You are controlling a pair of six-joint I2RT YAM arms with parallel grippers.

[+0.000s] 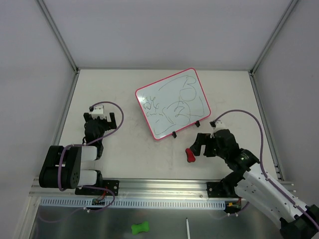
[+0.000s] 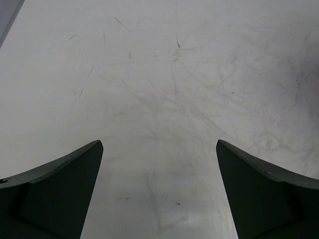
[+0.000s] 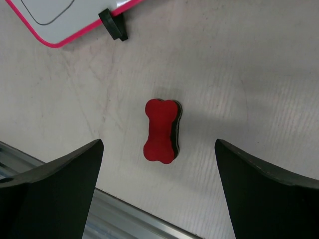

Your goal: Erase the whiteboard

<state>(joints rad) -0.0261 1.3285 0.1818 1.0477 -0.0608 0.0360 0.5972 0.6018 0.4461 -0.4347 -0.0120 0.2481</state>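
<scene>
The left gripper stands wide open above the table, its two dark fingers entering at the lower corners with nothing between them. The pale surface beneath is bare and crossed by fine grey scratches and scuffs, with a darker smudge at the right edge. A grey strip of wall shows in the top left corner.

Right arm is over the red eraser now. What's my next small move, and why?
Probably lower the right gripper straight down around the red bone-shaped eraser, ready to close. Its fingers are open and flank the eraser's narrow width. The eraser lies untouched on the table, and the pink-framed whiteboard is still covered in scribbles.
</scene>
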